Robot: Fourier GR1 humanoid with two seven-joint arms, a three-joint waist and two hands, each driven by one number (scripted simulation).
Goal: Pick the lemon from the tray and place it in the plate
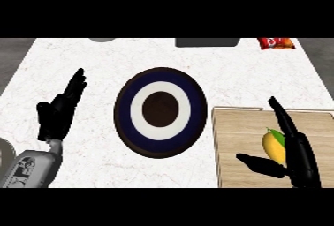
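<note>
The right hand [295,161] is spread open around the lemon [275,146], thumb and fingers flanking it, perhaps touching; no grasp yet. The lemon sits on the wooden tray [241,132], the plate [160,112] bare on the counter [98,53]; lifting and placing remain. The left hand [60,114] rests open at left

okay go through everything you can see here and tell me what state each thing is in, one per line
lemon: on the tray, between the right hand's thumb and fingers, not lifted.
tray: flat on the counter, right of the plate.
plate: on the counter, nothing on it.
right hand: open, fingers straight, beside the lemon.
left hand: open, resting left of the plate.
red packet: at the far edge, partly cut off.
</note>
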